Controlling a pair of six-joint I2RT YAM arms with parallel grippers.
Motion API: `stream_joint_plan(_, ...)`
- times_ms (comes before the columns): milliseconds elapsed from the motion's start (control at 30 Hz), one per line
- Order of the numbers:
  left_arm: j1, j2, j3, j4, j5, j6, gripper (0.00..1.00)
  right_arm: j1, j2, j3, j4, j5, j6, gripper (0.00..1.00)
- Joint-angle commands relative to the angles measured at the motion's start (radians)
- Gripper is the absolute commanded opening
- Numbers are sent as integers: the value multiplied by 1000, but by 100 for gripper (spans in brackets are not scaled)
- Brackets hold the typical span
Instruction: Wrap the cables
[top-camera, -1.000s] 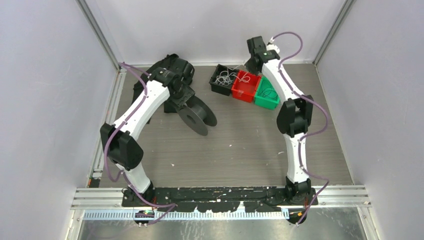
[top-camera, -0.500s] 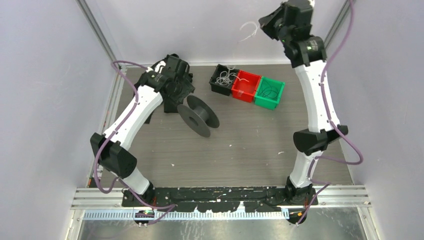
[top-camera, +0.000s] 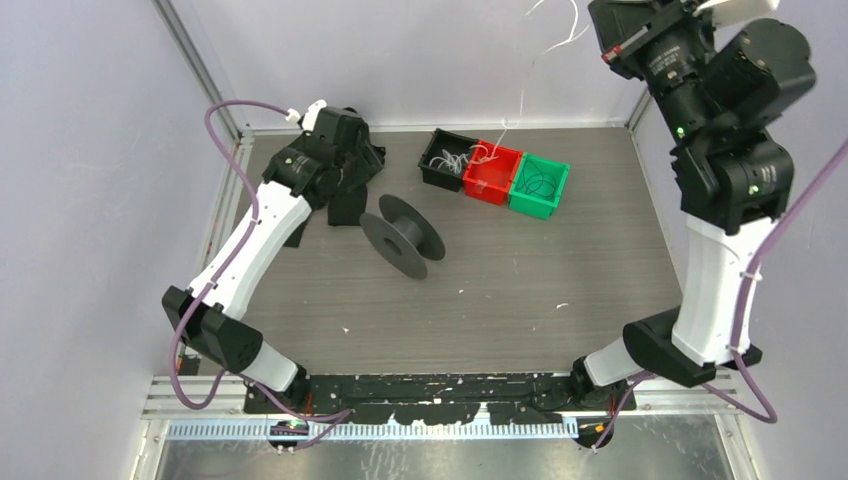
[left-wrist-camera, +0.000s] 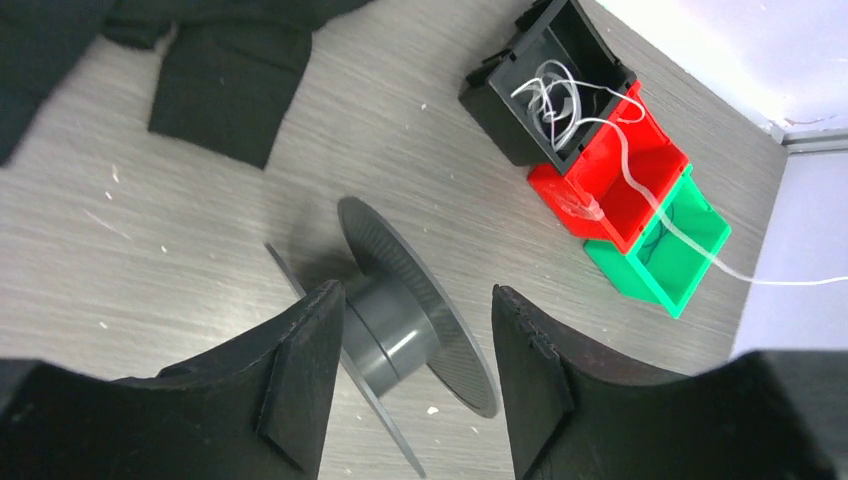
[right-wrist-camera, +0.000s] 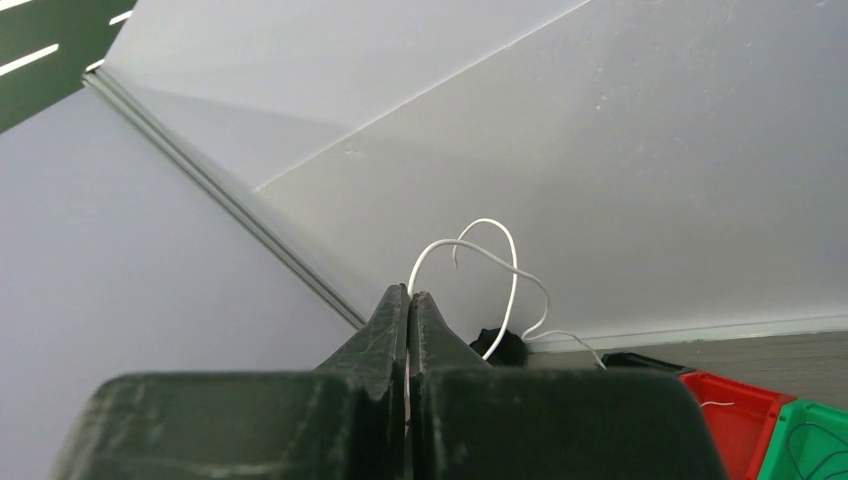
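Several curly white cables (top-camera: 455, 158) lie in the black bin (top-camera: 432, 170); they also show in the left wrist view (left-wrist-camera: 550, 95). My right gripper (top-camera: 605, 20) is raised high by the back wall and shut on one white cable (right-wrist-camera: 500, 262). That cable (top-camera: 522, 80) hangs down to the red bin (top-camera: 497, 178) and crosses it in the left wrist view (left-wrist-camera: 625, 170). My left gripper (left-wrist-camera: 410, 380) is open and empty just above the dark grey spool (left-wrist-camera: 400, 325), which rests on the table (top-camera: 402, 235). It is not touching the spool.
A green bin (top-camera: 538, 188) with thin dark wires stands next to the red bin. Flat black pieces (left-wrist-camera: 225, 90) lie on the table behind the spool. Grey walls close in the back and both sides. A metal rail runs along the near edge (top-camera: 440, 395).
My right arm has risen from the bins to high by the back wall, drawing one white cable up. My left gripper has drawn back a little from the spool.
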Motion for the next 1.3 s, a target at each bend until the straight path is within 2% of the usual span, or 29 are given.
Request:
stream_joint_plan(0,-2,-62,17,97,-71,160,57,4,-49,-37,6,-51,-59,0)
stream_joint_plan(167,-2,-46,50,82,-53,235,57,3,-96,-70,-41,-53,-84,1)
stream_joint_plan(300,0,-19,73,70,-4,258,57,3,-152,-134,-13,-101,-96,1)
stream_joint_plan(400,7,5,78,75,49,265,57,3,-128,-50,-31,-107,-109,1)
stream_joint_plan(500,7,19,79,85,71,286,57,4,-58,121,-51,-143,-94,1)
stream_joint_plan(567,7,13,68,97,75,300,56,3,-54,164,-9,-168,-72,1)
stream_joint_plan(700,7,1,46,105,84,316,56,4,-147,61,195,-178,-35,0)
stream_joint_plan(867,7,5,25,109,142,325,56,4,-223,-20,266,-180,-32,0)
stream_joint_plan(967,7,32,29,89,245,345,60,4,-234,-98,214,-144,-55,1)
stream_joint_plan(1100,-22,68,25,-12,307,357,76,3,-198,-225,92,-123,-71,1)
stream_joint_plan(1267,-33,59,-26,-4,312,354,80,4,-158,-425,61,-91,-95,0)
